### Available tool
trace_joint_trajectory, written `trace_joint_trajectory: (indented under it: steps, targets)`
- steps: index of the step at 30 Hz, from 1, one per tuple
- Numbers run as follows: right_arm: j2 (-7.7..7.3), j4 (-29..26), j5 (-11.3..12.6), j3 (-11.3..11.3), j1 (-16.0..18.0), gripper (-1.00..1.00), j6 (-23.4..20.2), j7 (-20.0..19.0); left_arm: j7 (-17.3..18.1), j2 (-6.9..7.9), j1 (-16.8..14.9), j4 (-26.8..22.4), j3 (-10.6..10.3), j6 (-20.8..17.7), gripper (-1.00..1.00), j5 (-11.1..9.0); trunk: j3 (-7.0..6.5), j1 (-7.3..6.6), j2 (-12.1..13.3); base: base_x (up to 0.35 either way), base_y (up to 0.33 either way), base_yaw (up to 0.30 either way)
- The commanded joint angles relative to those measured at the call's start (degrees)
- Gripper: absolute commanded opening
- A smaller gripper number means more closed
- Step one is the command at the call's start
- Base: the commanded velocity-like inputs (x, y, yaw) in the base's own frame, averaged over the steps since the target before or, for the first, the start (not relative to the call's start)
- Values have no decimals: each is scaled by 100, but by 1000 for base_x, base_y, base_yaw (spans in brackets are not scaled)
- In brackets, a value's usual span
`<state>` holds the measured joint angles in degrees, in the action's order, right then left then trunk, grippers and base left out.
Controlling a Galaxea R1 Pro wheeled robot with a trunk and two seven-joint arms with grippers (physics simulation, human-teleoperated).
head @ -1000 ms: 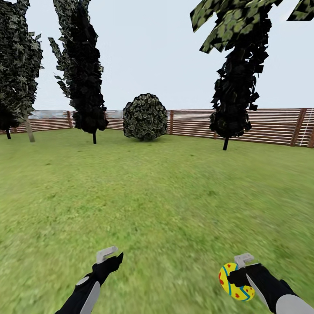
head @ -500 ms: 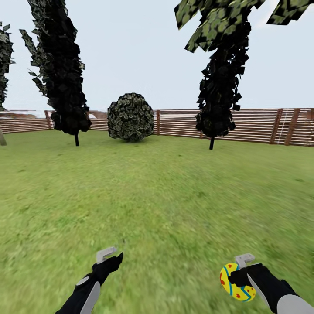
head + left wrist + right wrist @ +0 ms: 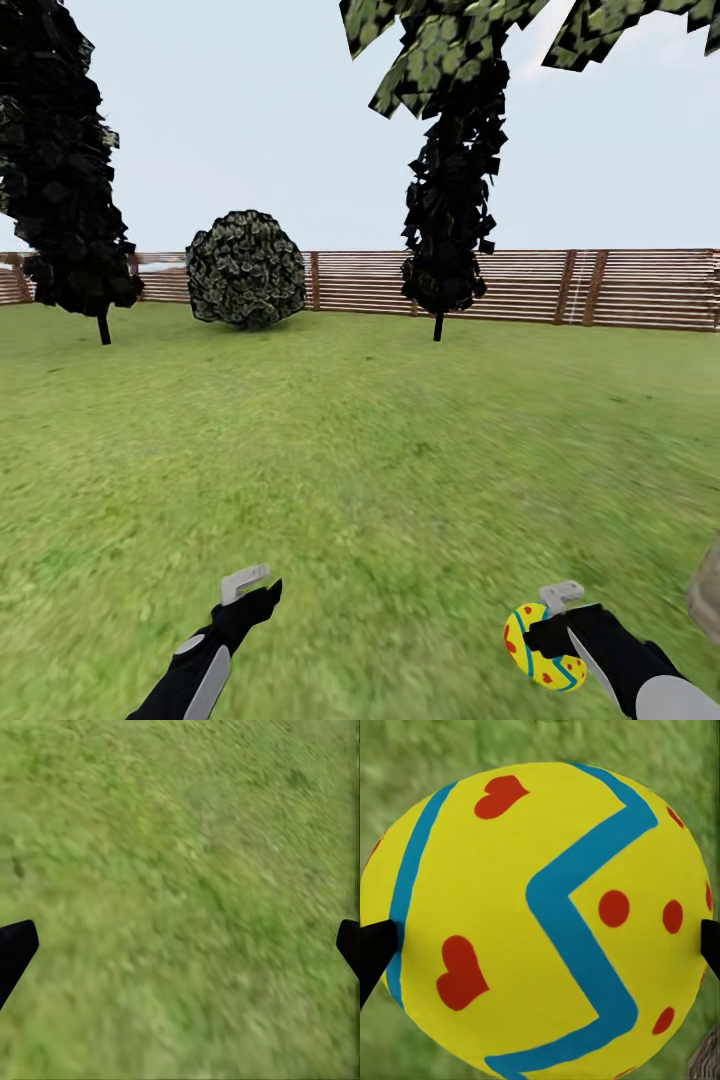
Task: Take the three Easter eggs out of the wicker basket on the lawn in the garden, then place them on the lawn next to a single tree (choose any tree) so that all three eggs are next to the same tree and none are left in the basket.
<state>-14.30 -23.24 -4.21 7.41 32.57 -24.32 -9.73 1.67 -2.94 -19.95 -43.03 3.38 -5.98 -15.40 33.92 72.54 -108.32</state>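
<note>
Egg (image 3: 541,648) first: one yellow Easter egg with red marks and a blue zigzag band sits pinched in the right gripper (image 3: 545,640), low at the right of the head view, held above the lawn (image 3: 360,460). In the right wrist view the egg (image 3: 540,919) spans nearly the whole gap, with a dark fingertip (image 3: 375,949) pressed at each side of it. The left gripper (image 3: 250,588) hangs low on the left of the head view, holding nothing; its two dark fingertips (image 3: 15,949) sit wide apart at opposite sides of the left wrist view, with bare grass (image 3: 180,885) between them.

Ahead, the grass runs open and flat all the way to a brown slatted fence (image 3: 600,288) that closes the far edge. Along that edge stand a dark narrow tree (image 3: 445,220) near the middle, a round bush (image 3: 245,268) to its left, and another dark tree (image 3: 60,180) at the far left. A grey-brown blurred shape (image 3: 706,600) cuts in at the right border, just beside the right arm; it is a tree trunk.
</note>
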Motion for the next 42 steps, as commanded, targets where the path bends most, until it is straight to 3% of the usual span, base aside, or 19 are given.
trace_joint_trajectory:
  steps: [1,19,24,35,42]
  targets:
    - [-2,-10,-45,14,4,-100,-29,-29,17,-5,0,-12,22,-44,100,-59,7,3,-3,338,124,-300]
    - [-41,-13,-36,6,4,-100,-12,-25,16,-18,0,-12,15,-44,100,-53,7,3,-3,338,84,-288]
    - [-41,-13,-36,6,4,-100,-3,-24,11,-37,0,-6,0,-68,100,-37,6,3,-3,331,-140,-41]
    - [-108,-13,-19,-12,4,-100,-20,-38,12,-48,0,-4,-13,-76,100,-33,-26,3,-3,324,-173,-261]
    - [-99,-13,-19,-12,4,-100,-8,-30,11,-40,0,-4,-13,-63,100,-33,-28,3,-3,321,-139,-20]
